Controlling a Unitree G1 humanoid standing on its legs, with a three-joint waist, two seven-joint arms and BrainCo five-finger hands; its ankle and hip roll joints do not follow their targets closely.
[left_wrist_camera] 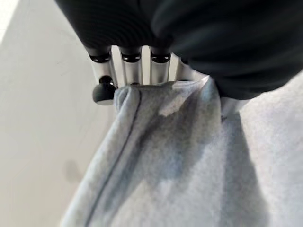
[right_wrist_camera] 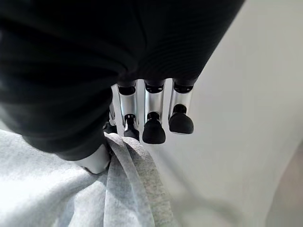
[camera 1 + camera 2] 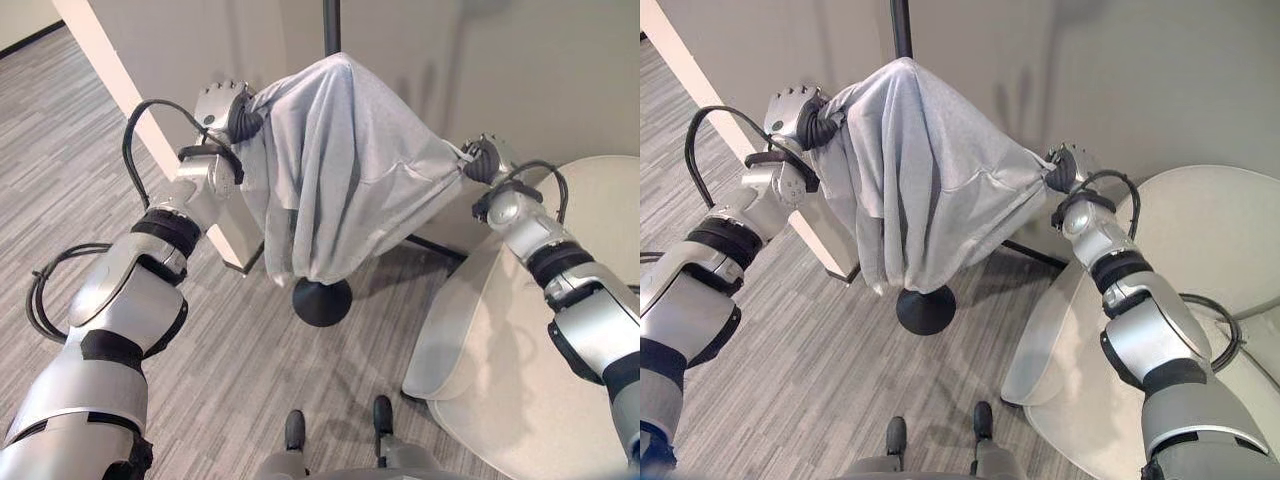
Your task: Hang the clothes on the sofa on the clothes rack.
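Already the soft, light grey cotton garment [image 3: 340, 170] drapes limply over the dark rack pole [image 3: 331, 25], each edge pinched by left hand [image 3: 228, 112] and right hand [image 3: 483, 158], best held there.

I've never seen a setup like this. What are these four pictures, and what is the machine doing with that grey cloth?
It is a humanoid robot with two silver arms and finger hands. The two wide pictures come from a camera on its head, looking down; the two close ones from cameras on its wrists. It holds up a grey garment, spread between both hands. The left hand has its fingers curled round one edge of the cloth, and the right hand pinches the other edge. The garment is draped over the top of a clothes rack, whose dark pole rises behind it and whose round black base shows below. A pale sofa stands on the robot's right.
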